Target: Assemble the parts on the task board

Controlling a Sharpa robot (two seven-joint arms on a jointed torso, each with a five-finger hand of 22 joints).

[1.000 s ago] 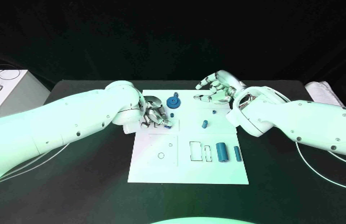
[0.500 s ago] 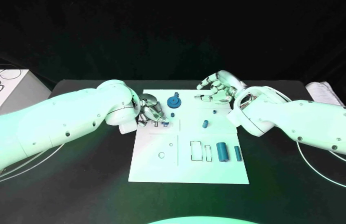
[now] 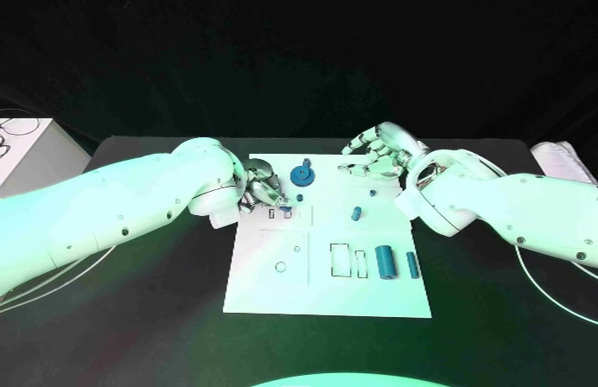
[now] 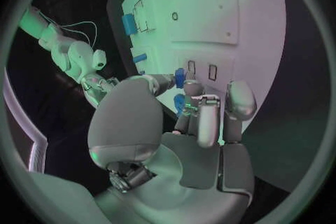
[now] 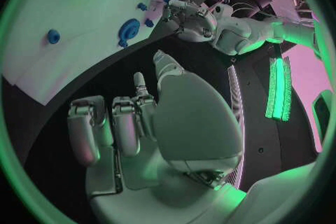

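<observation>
Black table (image 3: pixel 149 318) under a dark backdrop carries the white task board (image 3: pixel 327 292) at its centre. Left hand (image 3: pixel 265 191) sits over the board's far left portion with its fingers drawn in; the left wrist view shows a small blue part (image 4: pixel 179 77) pinched between the thumb and a fingertip (image 4: pixel 192 89), with a second blue piece (image 4: pixel 179 103) just beside the curled fingers, though whether that one is held cannot be told. Two small rectangular slots (image 4: pixel 201 70) lie on the board just on the near side of those fingers. Right hand (image 3: pixel 378 155) hovers at the board's far right corner, fingers loosely curled and apart; the right wrist view shows its palm (image 5: pixel 164 140) with nothing in it. Between the two hands, near the board's far edge, stands a round blue gear-like part (image 3: pixel 301 176). A small blue peg (image 3: pixel 355 213) stands right of the board's middle, with another small blue piece (image 3: pixel 370 192) just beyond it, near the right hand. Toward the near right of the board a wide blue cylinder (image 3: pixel 385 263) and a slimmer blue cylinder (image 3: pixel 411 265) lie side by side, next to outlined rectangular recesses (image 3: pixel 339 261). A small round hole (image 3: pixel 279 267) marks the near left area. A white box (image 3: pixel 28 154) stands at the table's far left.
</observation>
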